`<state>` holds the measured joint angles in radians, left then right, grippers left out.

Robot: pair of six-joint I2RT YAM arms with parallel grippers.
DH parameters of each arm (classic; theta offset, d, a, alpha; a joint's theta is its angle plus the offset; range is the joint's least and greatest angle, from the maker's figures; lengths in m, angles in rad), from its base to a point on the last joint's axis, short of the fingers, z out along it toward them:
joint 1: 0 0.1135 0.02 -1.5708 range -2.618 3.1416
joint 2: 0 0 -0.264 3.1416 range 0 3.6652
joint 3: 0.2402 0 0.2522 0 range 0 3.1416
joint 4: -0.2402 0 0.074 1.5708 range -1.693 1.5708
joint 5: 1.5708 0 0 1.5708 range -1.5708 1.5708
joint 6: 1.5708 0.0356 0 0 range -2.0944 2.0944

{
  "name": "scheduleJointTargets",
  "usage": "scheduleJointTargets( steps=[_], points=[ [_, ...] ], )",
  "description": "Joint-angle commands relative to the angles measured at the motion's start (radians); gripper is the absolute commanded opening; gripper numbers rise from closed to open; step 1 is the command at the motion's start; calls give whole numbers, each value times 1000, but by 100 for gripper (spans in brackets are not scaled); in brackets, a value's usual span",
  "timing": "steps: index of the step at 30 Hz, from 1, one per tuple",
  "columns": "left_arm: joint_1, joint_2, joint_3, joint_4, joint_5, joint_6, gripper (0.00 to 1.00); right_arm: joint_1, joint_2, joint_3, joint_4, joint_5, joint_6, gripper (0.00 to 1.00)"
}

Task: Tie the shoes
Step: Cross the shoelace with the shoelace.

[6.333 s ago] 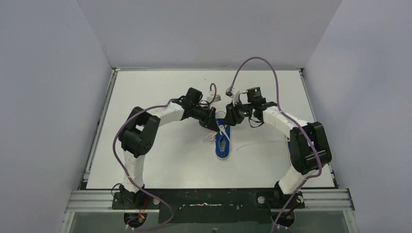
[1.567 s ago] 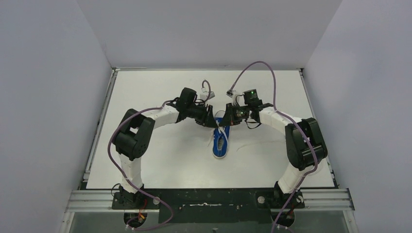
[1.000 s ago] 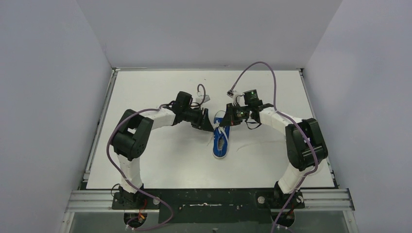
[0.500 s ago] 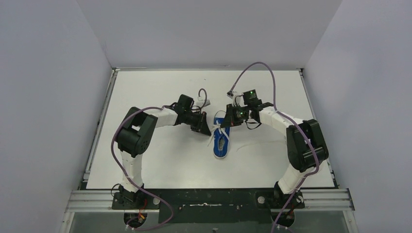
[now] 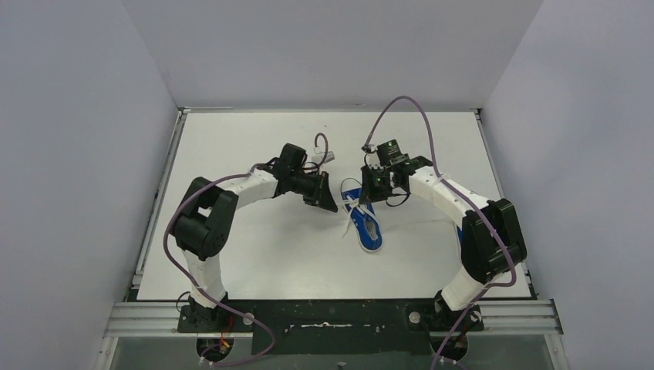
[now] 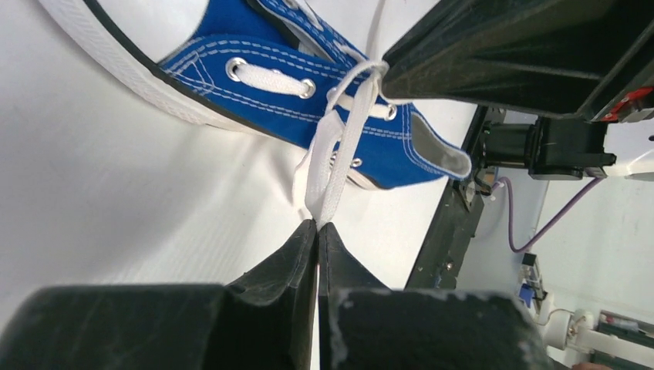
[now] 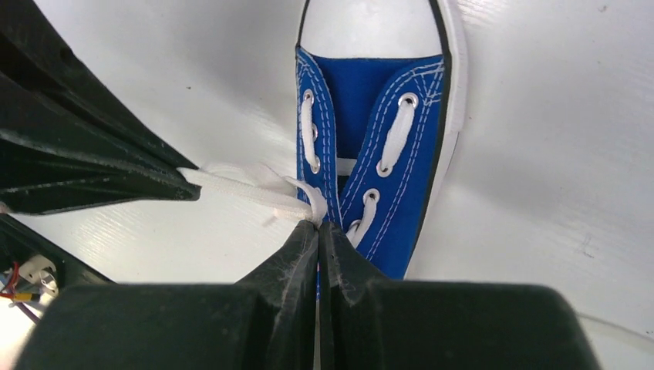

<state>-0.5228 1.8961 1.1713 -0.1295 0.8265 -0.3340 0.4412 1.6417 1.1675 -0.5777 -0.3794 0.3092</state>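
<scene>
- One shoe (image 5: 367,228) lies on the white desk (image 5: 254,247), roughly midway between the two arms and a little toward the right arm.
- Its long axis runs on a diagonal in the top view: the toe sits at the far end, close to both end effectors, and the heel points toward the near edge and slightly to the right.
- It rests sole-down with its opening facing up.
- Part of a second blue shoe is in view behind the right arm; there are two arms and two end effectors, one on each side of the laced part.
- The upper is blue canvas with pale stitching, and small metal-ringed eyelets (image 7: 407,100) run in two rows beside the tongue.
- The sole (image 6: 100,46) is smooth white rubber edged by a thin dark line, and the toe cap (image 7: 370,23) is rounded and white.
- The lace (image 6: 339,142) is a flat, white woven band, threaded across the eyelets and pulled out sideways from the upper rows.
- The left end effector (image 6: 318,225) has its black, wedge-shaped fingers pressed together, pinching the lace just beside the shoe.
- The right end effector (image 7: 318,226) is likewise clamped on the lace, right at the edge of the blue upper.
- A short span of lace stretches between the two pinch points.
- Two purple cables (image 5: 416,108) loop along the white arm links.
</scene>
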Motion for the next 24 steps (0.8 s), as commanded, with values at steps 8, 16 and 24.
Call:
scheduleJointTargets(
  steps=[8,16,24],
  points=[
    [-36,-7,-1,13,35,-87,0,12,-45,-56,184,71,253,0],
    [-34,-12,10,-61,9,-94,0,40,-52,-82,253,203,427,0],
    [-34,-22,17,-88,-31,-119,0,103,-85,-59,293,296,540,0]
  ],
)
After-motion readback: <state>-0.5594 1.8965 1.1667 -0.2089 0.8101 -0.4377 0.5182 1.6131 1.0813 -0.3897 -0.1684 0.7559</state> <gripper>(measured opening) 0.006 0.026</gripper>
